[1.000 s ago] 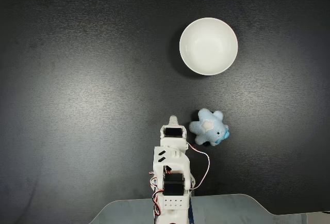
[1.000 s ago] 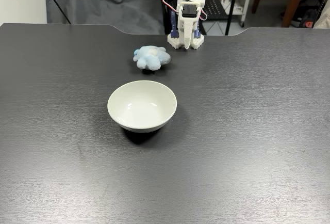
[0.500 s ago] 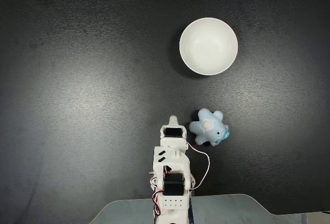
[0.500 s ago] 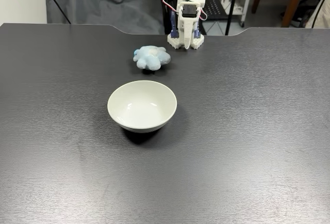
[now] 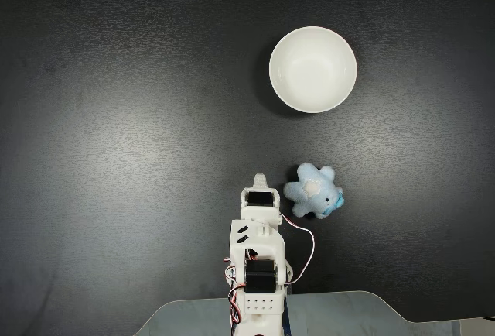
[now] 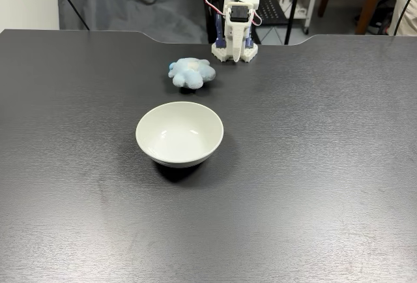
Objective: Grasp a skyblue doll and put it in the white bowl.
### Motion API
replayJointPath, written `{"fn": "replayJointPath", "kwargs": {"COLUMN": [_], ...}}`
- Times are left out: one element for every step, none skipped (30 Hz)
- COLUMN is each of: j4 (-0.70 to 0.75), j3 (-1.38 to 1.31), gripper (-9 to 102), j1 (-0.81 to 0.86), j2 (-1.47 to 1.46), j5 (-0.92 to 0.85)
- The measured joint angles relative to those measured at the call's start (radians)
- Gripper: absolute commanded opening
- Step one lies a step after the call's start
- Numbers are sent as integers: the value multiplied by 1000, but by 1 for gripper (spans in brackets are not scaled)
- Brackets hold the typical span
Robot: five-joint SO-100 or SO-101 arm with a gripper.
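Fixed view from above: the skyblue doll (image 5: 313,191) lies on the dark table (image 5: 116,119), just at three o'clock of the folded arm (image 5: 257,251), with the white bowl (image 5: 312,69) well apart at twelve o'clock of the doll. The gripper (image 5: 261,179) is tucked in, holding nothing; it is fully shut. Reaching should swing toward three o'clock, open wide, and descend over the plush's middle.

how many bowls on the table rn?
1. The white bowl sits empty out on the dark table, apart from the skyblue doll, which lies beside the folded arm. Both fixed views agree; nothing hides another.
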Motion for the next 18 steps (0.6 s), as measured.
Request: {"fn": "replayJointPath", "kwargs": {"j4": [0,0,0,0,0,0,0,0,-5,-18,-37,-60,-84,-112,-138,-160,-175,-184], "j3": [0,0,0,0,0,0,0,0,0,0,-3,-15,-40,-74,-112,-156,-207,-264], "gripper": [-1,-1,-1,-1,-1,-1,-1,-1,-1,-1,-1,-1,-1,-1,-1,-1,-1,-1], "j1": [0,0,0,0,0,0,0,0,-2,-14,-34,-52,-71,-83,-92,-112,-140,-167], "j2": [0,0,0,0,0,0,0,0,0,2,5,18,40,64,89,117,127,132], "j5": [0,0,0,0,0,0,0,0,0,2,0,0,0,0,0,0,2,0]}}
